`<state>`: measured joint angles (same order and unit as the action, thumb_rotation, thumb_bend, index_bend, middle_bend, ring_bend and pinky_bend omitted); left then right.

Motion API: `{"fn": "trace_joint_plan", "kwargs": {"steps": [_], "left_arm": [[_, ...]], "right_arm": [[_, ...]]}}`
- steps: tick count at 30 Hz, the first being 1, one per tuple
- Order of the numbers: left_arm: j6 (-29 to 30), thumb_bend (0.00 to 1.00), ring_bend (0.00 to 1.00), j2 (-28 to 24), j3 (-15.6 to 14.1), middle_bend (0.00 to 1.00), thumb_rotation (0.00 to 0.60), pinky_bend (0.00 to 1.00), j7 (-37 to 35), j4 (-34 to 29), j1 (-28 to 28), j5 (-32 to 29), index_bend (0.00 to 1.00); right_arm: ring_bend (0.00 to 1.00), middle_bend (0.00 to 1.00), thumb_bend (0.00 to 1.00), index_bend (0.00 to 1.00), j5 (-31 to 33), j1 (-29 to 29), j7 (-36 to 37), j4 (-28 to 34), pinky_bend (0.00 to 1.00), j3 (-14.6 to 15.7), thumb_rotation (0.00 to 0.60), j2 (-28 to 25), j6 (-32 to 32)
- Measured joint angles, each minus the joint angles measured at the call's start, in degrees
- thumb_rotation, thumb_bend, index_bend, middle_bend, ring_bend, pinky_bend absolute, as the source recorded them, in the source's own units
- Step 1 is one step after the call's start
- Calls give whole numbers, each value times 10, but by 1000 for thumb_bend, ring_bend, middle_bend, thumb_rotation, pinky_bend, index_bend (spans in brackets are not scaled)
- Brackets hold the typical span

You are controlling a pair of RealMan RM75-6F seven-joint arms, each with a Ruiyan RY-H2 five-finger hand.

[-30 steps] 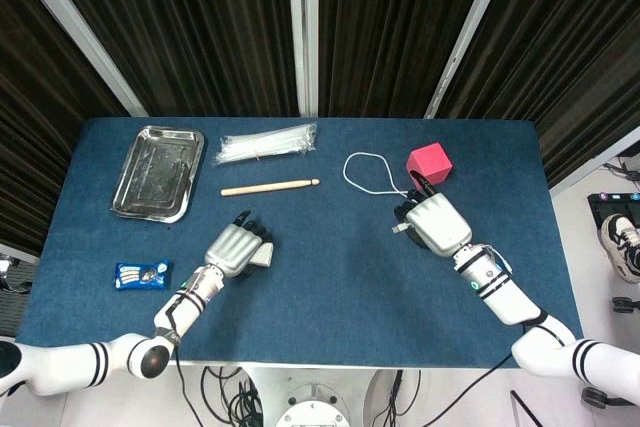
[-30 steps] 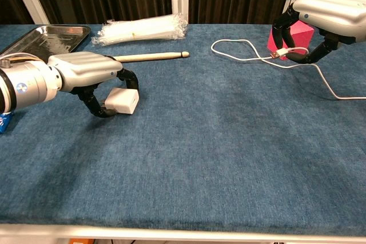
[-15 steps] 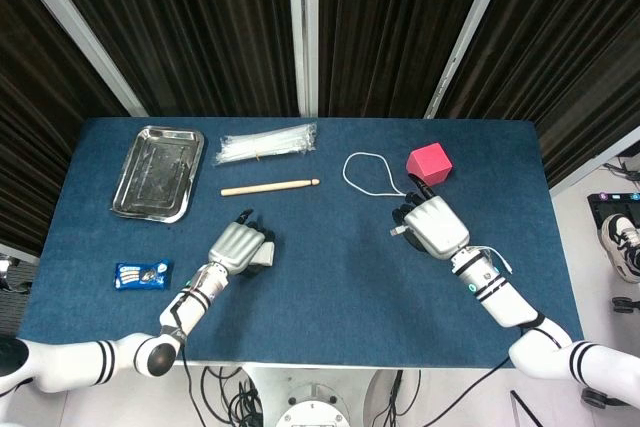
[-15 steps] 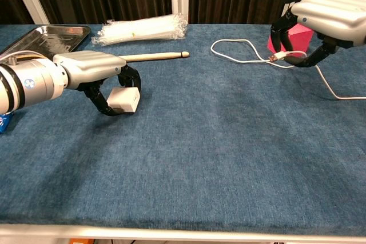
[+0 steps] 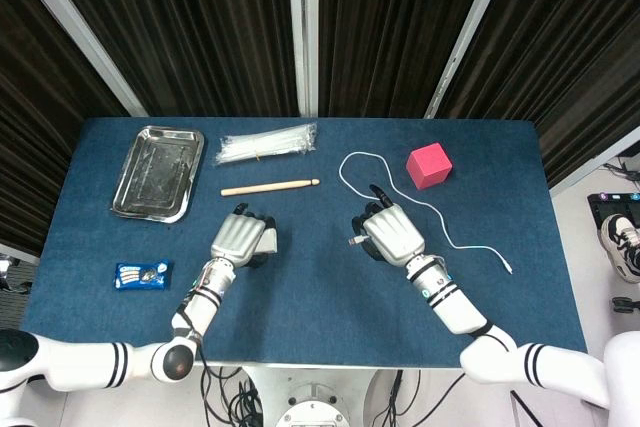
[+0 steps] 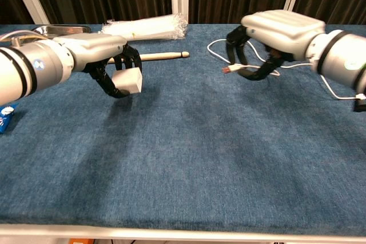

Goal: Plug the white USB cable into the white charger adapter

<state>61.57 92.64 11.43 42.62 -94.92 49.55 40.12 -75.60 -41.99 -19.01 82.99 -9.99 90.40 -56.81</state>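
Note:
My left hand (image 5: 241, 238) (image 6: 103, 55) holds the white charger adapter (image 6: 127, 80) off the blue table, fingers curled around it. In the head view the adapter is mostly hidden under the hand. My right hand (image 5: 388, 234) (image 6: 273, 32) pinches the plug end of the white USB cable (image 6: 228, 70) (image 5: 353, 242), which points left toward the adapter. The rest of the cable (image 5: 450, 239) loops behind the hand and trails right to its free end (image 5: 509, 268). A wide gap of table lies between plug and adapter.
At the back lie a wooden stick (image 5: 269, 187) (image 6: 162, 56), a bag of white zip ties (image 5: 266, 143) (image 6: 144, 28) and a metal tray (image 5: 157, 172). A pink cube (image 5: 428, 165) sits at the back right. A blue packet (image 5: 140, 275) lies at the front left.
My right hand has carried the cable plug well to the left, dragging the cable along. My left hand has lifted the adapter off the table and shifted slightly toward the middle.

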Motion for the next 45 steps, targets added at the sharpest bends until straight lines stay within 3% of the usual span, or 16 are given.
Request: {"fn": "trace_joint_plan", "kwargs": {"steps": [8, 20, 33, 45], "left_arm": [[41, 308, 323, 16, 17, 465, 600, 148, 55, -20, 27, -62, 428], [86, 308, 329, 41, 35, 469, 600, 151, 108, -32, 66, -109, 428], [124, 306, 329, 60, 39, 470, 600, 151, 145, -38, 90, -121, 429], [124, 305, 329, 66, 40, 469, 600, 152, 150, -36, 99, -127, 428]], "right_arm": [[298, 539, 363, 654, 112, -33, -103, 11, 12, -43, 600, 69, 7], [298, 538, 362, 655, 210, -85, -165, -16, 11, -81, 600, 146, 1], [299, 536, 362, 655, 261, -111, -179, -24, 11, -100, 600, 166, -12], [302, 535, 363, 656, 272, -120, -176, -24, 11, -96, 600, 168, -19]]}}
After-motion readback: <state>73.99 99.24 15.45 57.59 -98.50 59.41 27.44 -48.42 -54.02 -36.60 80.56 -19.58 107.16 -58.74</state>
